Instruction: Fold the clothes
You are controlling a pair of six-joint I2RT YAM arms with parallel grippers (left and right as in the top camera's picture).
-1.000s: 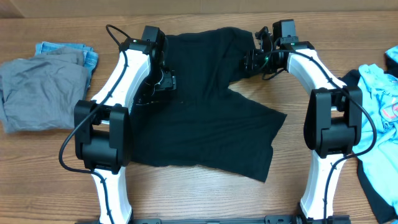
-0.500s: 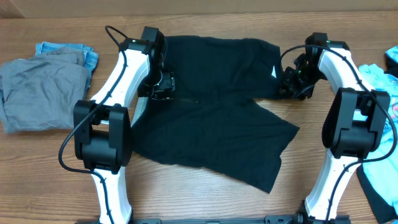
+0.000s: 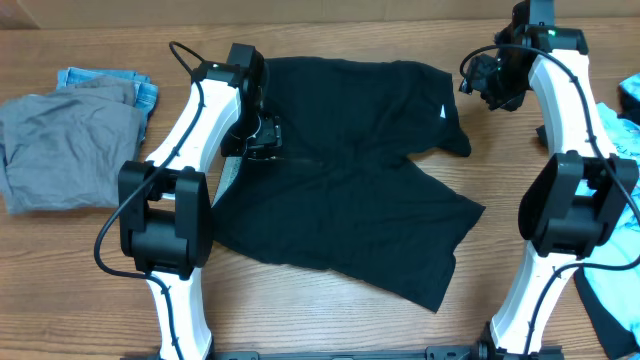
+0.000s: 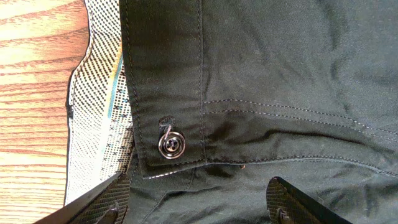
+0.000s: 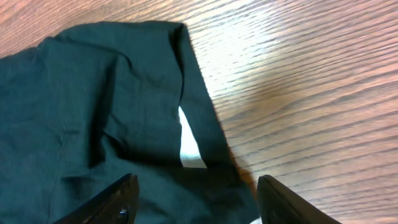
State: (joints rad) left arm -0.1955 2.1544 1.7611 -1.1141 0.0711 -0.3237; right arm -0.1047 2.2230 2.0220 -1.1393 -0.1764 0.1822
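Note:
Black shorts [image 3: 340, 190] lie spread flat across the middle of the table. My left gripper [image 3: 256, 136] sits low over their waistband at the left edge. In the left wrist view its fingers stand wide apart [image 4: 193, 196] over the cloth, just below a dark button [image 4: 170, 146], with the checked inner lining [image 4: 93, 124] beside it. My right gripper [image 3: 490, 84] is open and empty, raised beyond the shorts' far right corner. The right wrist view [image 5: 196, 190] looks down on that corner, with a white label [image 5: 189, 146] showing in a fold.
A grey garment [image 3: 60, 150] lies folded at the far left on top of blue denim [image 3: 110, 82]. A light blue garment [image 3: 610, 150] is heaped at the right edge, over something dark [image 3: 605, 310].
My right gripper dragged the folded-over shorts leg out to the right, let it go, then rose and moved back to the far right. The shorts now lie flatter. The left arm stayed put.

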